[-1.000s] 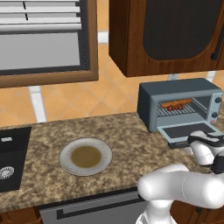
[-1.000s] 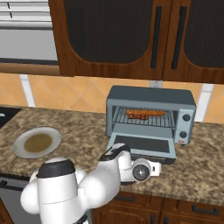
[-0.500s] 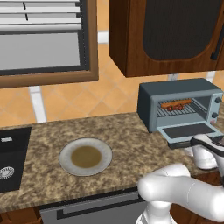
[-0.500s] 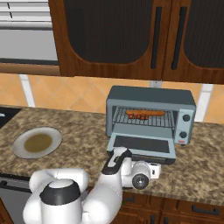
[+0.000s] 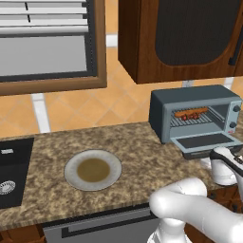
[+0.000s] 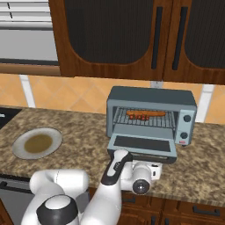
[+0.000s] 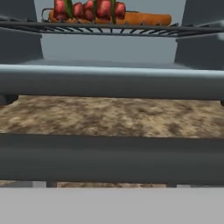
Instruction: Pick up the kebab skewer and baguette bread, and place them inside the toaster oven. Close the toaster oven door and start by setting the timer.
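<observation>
The kebab skewer [image 7: 89,8] and the baguette bread [image 7: 146,19] are already laid side by side on the wire rack [image 6: 145,118] inside the toaster oven [image 6: 151,115]. The toaster oven door [image 6: 141,146] is still folded down flat over the desk [image 6: 79,136]. The claw [image 6: 151,170] is held spread and empty, low before the door's front edge, apparently so that the panel can be lifted shut from beneath.

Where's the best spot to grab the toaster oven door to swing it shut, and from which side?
Probably the front edge of the toaster oven door, where the bar handle sits. The door lies flat open, hinged at the toaster oven, so coming from below and in front and lifting that edge should swing it closed. The gripper waits low in front, jaws open.
</observation>
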